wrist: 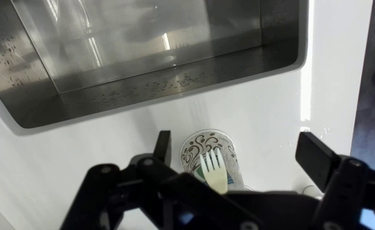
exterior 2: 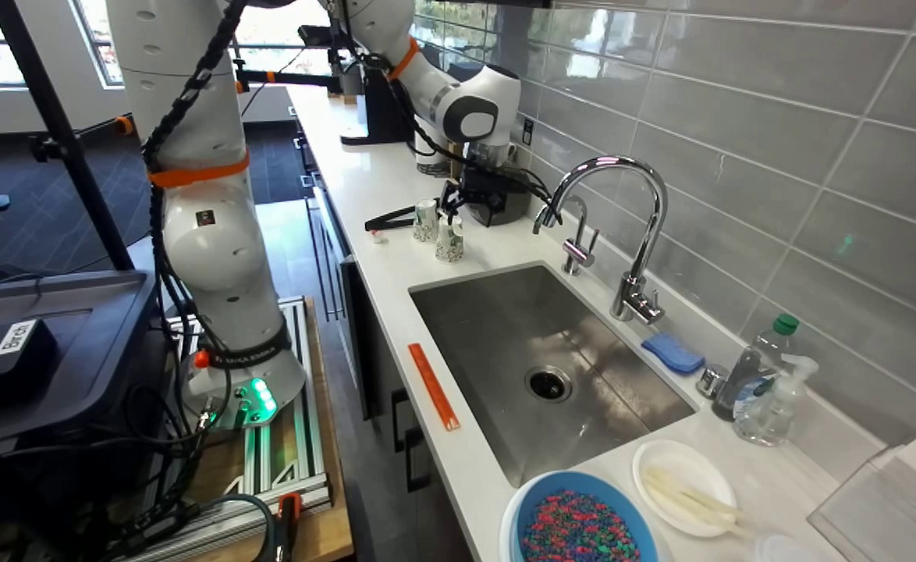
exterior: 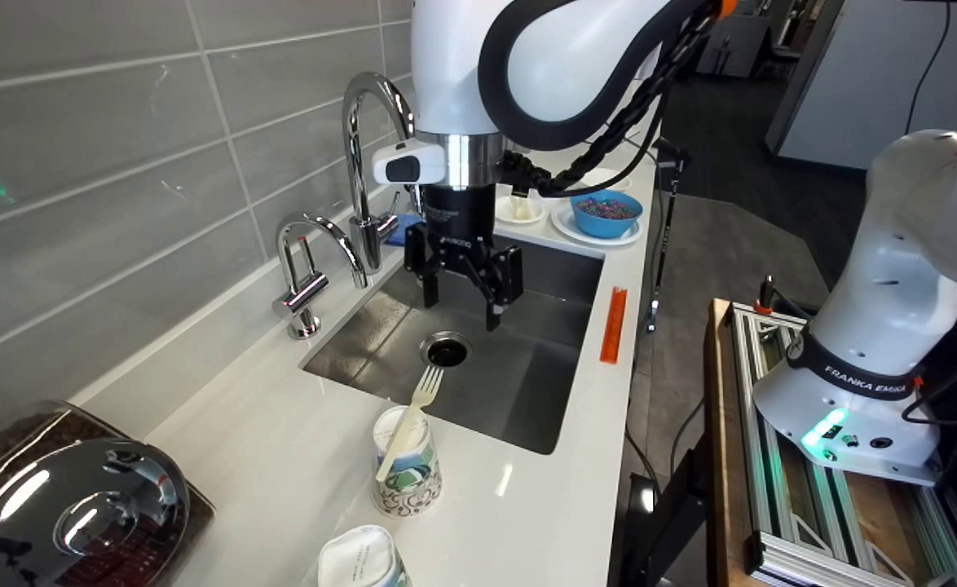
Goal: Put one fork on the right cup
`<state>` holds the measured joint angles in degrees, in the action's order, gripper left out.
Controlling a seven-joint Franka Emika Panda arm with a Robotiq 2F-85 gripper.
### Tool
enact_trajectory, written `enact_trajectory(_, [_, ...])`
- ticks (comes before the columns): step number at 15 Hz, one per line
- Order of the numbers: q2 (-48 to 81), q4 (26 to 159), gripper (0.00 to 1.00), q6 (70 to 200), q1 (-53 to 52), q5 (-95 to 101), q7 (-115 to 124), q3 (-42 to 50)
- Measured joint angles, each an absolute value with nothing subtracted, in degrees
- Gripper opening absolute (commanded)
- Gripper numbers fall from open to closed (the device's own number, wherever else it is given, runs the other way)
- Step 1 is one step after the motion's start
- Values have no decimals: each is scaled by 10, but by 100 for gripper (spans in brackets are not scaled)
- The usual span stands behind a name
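Note:
The fork, slim and pale cream, lies across the upturned base of the right cup; its tines point over the counter edge toward the sink. That cup is white with brown swirls and a teal-green band, and stands upside down. In the wrist view the fork shows only its tines and neck against the cup, the handle hidden behind the gripper body. My gripper stands open, its fingers apart and touching nothing. In an exterior view the gripper is just above the cups.
A second upturned cup stands behind it, away from the sink. Two taps rise by the wall. An orange strip lies on the counter's front edge. Past the sink are a blue bowl and a plate bearing pale utensils.

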<state>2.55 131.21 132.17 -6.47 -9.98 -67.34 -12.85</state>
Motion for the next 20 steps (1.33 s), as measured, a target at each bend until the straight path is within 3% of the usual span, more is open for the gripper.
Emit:
enact_trajectory(7, [-17,1353,100,1299,-66,-132,-667,-106])
enact_trajectory(20, [50,1331,100,1234,-67,-207,-708,-101])
